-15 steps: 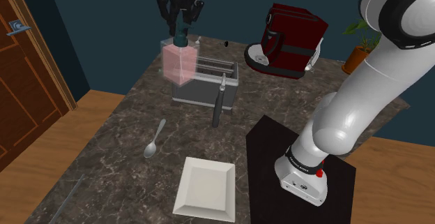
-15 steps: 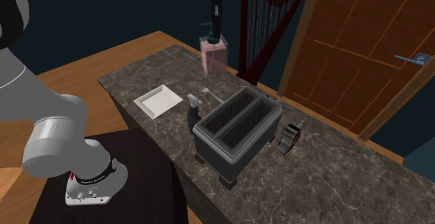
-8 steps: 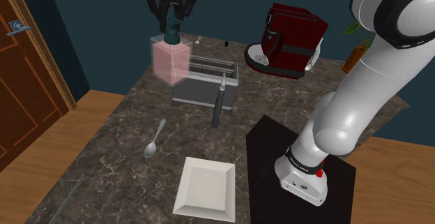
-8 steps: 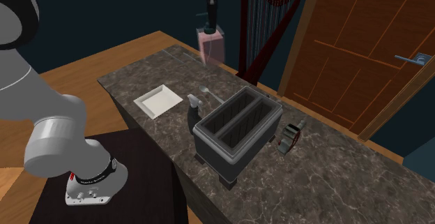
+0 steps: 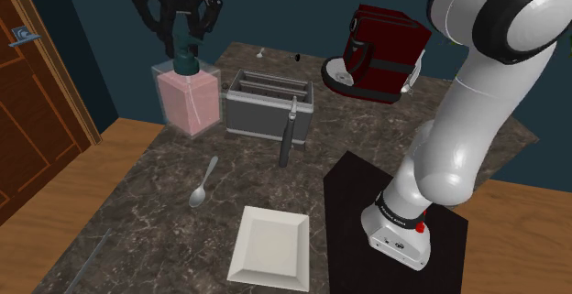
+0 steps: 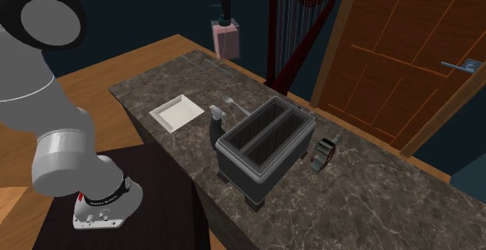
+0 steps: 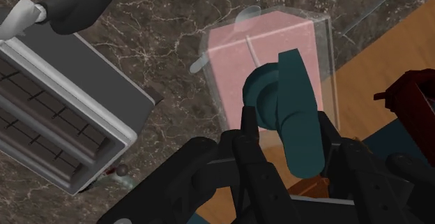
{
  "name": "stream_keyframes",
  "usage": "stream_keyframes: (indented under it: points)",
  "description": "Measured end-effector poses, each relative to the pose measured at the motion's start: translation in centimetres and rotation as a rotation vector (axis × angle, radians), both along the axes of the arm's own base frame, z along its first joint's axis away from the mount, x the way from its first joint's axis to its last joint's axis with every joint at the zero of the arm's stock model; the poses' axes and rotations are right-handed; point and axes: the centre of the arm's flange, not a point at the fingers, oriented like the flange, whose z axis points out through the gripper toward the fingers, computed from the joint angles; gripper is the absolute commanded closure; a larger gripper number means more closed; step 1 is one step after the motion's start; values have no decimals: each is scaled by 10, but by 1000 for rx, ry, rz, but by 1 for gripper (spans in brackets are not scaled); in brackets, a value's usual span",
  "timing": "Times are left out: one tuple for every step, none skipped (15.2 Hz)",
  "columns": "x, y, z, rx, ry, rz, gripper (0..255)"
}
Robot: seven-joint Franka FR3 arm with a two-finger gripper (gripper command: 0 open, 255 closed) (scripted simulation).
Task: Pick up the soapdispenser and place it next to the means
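Now | black gripper (image 5: 185, 43) is pinching the teal pump top of the pink soap bottle (image 5: 190, 102) between its two fingers | bottle is hanging upright in the air over the edge of the dark stone counter (image 5: 156, 201), beside the grey toaster (image 5: 269, 109), on the shoulder view's left | spoon (image 5: 203, 184) and white plate (image 5: 271, 246) are lying nearer the stand

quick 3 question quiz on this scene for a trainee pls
1. True or false: the claw clasps the soap dispenser by its teal pump.
2. What lies on the counter nearest the white plate? A spoon B mug C scissors
3. Fill in: the dispenser's body looks ___.
Key: 1 true; 2 A; 3 pink.
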Motion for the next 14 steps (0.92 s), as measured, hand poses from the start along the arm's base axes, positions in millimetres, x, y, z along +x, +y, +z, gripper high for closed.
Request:
stream_keyframes:
  points:
    - [-3,12,2,0,0,0,255]
    - [-6,25,2,0,0,0,255]
    - [-8,40,2,1,-1,1,255]
    - [-8,53,3,1,0,0,255]
    - [-10,64,2,0,-1,0,255]
    - [-13,79,3,1,0,0,255]
    - [-17,92,5,1,0,0,255]
    - [-19,104,5,1,0,1,255]
    - [-21,117,2,1,-1,1,255]
    - [-23,132,2,2,-1,2,255]
    - [-24,149,4,4,-3,4,255]
    - [-25,155,2,1,0,2,255]
    - [-26,158,-2,1,0,0,255]
    - [-26,162,-7,1,0,-1,255]
